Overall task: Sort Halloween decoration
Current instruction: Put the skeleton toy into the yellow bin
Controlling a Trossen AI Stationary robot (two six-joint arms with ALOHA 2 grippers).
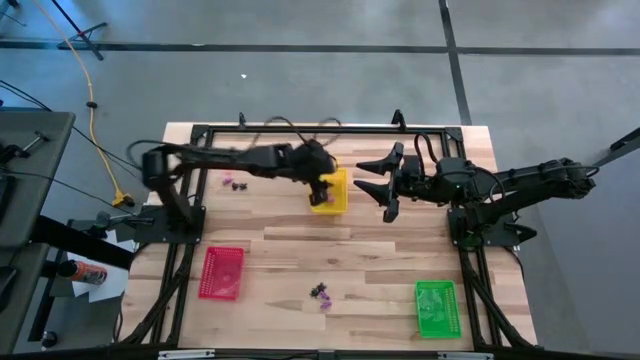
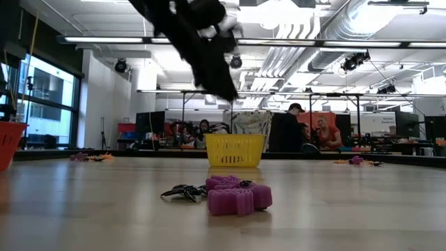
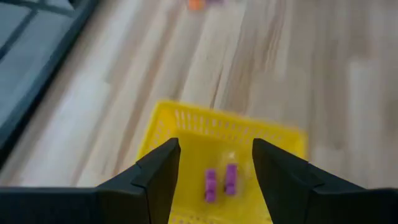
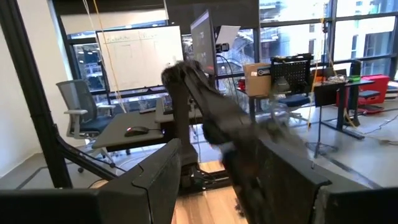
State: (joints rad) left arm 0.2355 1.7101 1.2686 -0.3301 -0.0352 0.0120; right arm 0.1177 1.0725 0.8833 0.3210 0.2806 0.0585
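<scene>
My left gripper (image 3: 216,163) hangs open above the yellow tray (image 1: 332,192), with nothing between its fingers. Two small purple trinkets (image 3: 221,182) lie on the tray's floor, right below the gap. More of the Halloween decoration lies on the table: a purple and black cluster (image 1: 321,294) near the front edge, close up in the low view (image 2: 237,195), and a small group (image 1: 235,184) at the far left. My right gripper (image 1: 385,185) stands open in the air to the right of the yellow tray, holding nothing.
A red tray (image 1: 222,272) sits at the near left and a green tray (image 1: 435,307) at the near right. An orange trinket (image 3: 196,4) lies on the wood beyond the yellow tray. People sit in the room behind the table.
</scene>
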